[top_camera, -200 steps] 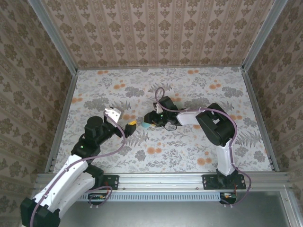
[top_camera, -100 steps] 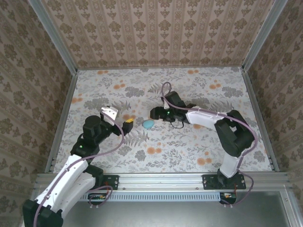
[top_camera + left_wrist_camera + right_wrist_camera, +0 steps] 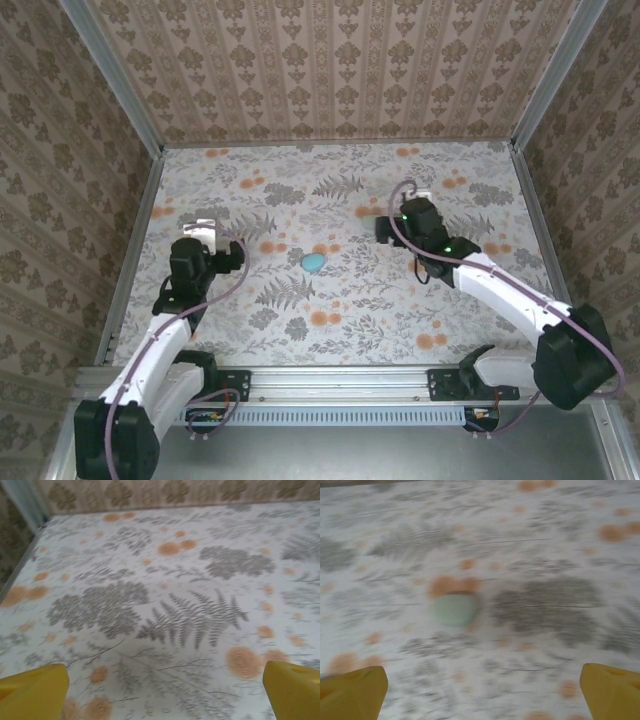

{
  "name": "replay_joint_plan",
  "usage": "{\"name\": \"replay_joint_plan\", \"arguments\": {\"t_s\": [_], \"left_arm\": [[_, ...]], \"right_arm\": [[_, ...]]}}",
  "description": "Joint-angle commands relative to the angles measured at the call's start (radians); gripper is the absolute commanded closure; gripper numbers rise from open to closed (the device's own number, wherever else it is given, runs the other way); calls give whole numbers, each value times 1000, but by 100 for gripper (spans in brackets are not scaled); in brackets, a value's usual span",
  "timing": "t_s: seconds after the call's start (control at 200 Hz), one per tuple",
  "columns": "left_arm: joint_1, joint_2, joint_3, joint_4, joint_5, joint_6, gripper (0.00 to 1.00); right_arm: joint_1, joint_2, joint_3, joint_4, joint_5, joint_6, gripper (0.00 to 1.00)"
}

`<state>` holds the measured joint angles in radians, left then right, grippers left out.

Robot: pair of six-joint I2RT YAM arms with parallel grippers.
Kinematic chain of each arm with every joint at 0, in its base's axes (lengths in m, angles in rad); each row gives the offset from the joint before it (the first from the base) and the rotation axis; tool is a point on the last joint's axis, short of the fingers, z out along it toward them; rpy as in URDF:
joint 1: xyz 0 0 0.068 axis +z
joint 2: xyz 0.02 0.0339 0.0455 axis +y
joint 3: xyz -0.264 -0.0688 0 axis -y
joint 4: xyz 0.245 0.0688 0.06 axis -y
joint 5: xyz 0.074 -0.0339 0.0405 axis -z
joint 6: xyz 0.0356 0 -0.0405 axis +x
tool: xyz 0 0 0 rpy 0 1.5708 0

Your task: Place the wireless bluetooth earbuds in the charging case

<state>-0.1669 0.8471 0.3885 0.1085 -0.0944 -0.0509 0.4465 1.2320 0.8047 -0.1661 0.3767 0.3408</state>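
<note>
The charging case (image 3: 314, 262) is a small teal-green rounded shell lying by itself on the floral table, its lid looking shut. Another, pale green object is a blurred blob (image 3: 455, 609) in the right wrist view, well ahead of my right gripper (image 3: 482, 690). That gripper (image 3: 386, 229) is open and empty, to the right of the case. My left gripper (image 3: 208, 243) sits to the case's left, also open and empty, with its yellow fingertips (image 3: 35, 692) far apart over bare table. The earbuds are hidden from me.
The floral table (image 3: 340, 320) is walled by patterned panels, with metal rails (image 3: 130, 250) along its left and right edges. Purple cables loop beside both arms. There is free room around the case on all sides.
Both grippers have drawn away from the case. The right one swung right and back, and the left one pulled back to the left. The case stays where it was.
</note>
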Motion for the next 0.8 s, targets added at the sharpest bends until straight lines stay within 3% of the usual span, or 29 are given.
{"name": "replay_joint_plan", "arguments": {"t_s": [0.0, 0.08, 0.185, 0.485, 0.635, 0.7, 0.795], "left_arm": [[26, 78, -2, 104, -85, 61, 0], [48, 156, -3, 152, -82, 80, 0], [68, 243, -47, 315, -71, 87, 0], [117, 487, -76, 720, -9, 106, 0], [137, 647, -71, 869, 12, 91, 0], [136, 696, -62, 911, 24, 110, 0], [137, 689, -1, 781, 17, 99, 0]], "right_arm": [[-102, -58, -122, 119, 173, -105, 0], [-185, -97, -249, 315, 135, -130, 0], [-284, -129, -291, 378, 35, -121, 0], [-409, 30, -475, 876, -56, -230, 0], [-461, 84, -488, 993, -133, -207, 0], [-471, 140, -483, 1045, -183, -204, 0], [-461, 208, -448, 1034, -212, -227, 0]]}}
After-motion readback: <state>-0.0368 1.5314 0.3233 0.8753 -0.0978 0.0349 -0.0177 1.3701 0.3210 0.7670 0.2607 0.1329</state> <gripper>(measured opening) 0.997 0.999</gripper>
